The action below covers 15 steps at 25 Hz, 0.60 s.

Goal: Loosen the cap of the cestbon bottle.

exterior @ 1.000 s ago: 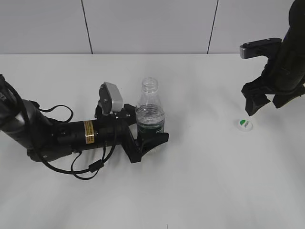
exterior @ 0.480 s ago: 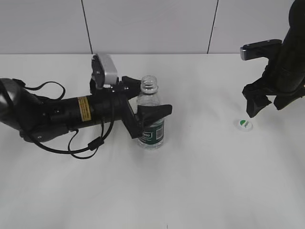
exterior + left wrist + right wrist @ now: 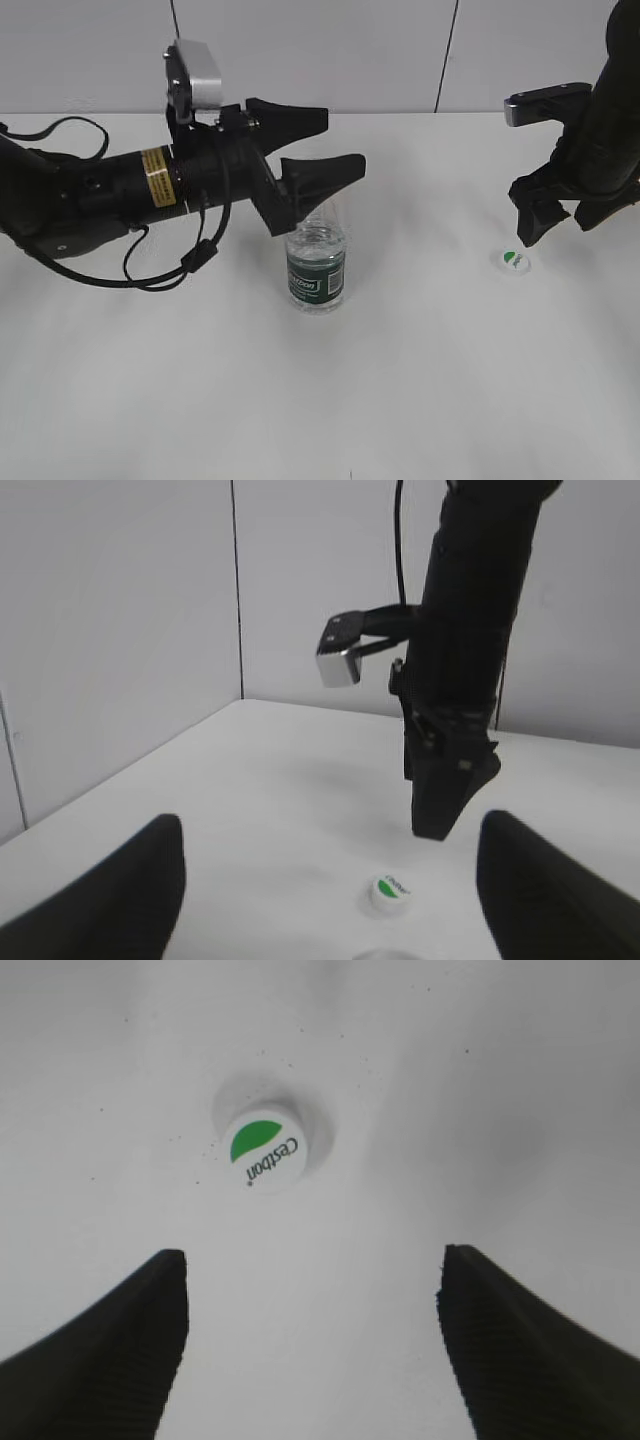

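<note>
The cap (image 3: 514,261) lies on the table (image 3: 420,400) near its right edge, well apart from the upright, open-necked cestbon bottle (image 3: 317,268). The task looks finished. The left gripper (image 3: 325,150) above the bottle and the right gripper (image 3: 560,222) above the cap both stand spread, holding nothing.

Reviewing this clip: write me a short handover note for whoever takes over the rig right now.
Left gripper: open, empty, raised above the cestbon bottle, not touching it.
Right gripper: open, empty, hovering just above the cap.
Bottle: upright on the table, uncapped as far as the exterior view shows; its neck is partly hidden behind the left gripper.
Cap: lying flat on the table to the right, logo side up, apart from the bottle.
Done: cap is loosened and fully off, both things released.
Left: nothing obvious; probably just retract both arms.
</note>
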Tool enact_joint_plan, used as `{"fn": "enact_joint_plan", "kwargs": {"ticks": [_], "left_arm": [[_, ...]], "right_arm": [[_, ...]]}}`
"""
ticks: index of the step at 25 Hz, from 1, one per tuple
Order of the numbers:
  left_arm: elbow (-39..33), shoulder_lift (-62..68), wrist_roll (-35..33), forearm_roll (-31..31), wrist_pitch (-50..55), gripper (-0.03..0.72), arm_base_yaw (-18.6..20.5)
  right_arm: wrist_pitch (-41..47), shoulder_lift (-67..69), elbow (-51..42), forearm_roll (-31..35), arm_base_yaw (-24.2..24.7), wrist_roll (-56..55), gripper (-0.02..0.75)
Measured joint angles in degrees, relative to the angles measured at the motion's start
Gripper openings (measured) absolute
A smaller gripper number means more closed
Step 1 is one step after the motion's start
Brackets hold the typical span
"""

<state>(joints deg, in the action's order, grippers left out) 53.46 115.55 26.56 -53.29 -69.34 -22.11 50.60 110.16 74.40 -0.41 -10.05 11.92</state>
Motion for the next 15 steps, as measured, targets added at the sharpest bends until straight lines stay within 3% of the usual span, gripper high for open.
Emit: {"fn": "enact_joint_plan", "kwargs": {"ticks": [7, 11, 15], "left_arm": [[0.0, -6.4, 6.7, -0.1, 3.6, 0.545, 0.0], [0.0, -13.1, 7.2, 1.3, 15.6, 0.545, 0.0], [0.0, -19.9, 7.4, 8.2, 31.2, 0.545, 0.0]], "right_arm": [[0.1, 0.0, 0.0, 0.0, 0.0, 0.0, 0.592], [0.1, 0.0, 0.0, 0.0, 0.0, 0.1, 0.592], [0.2, 0.0, 0.0, 0.0, 0.0, 0.1, 0.591]]}}
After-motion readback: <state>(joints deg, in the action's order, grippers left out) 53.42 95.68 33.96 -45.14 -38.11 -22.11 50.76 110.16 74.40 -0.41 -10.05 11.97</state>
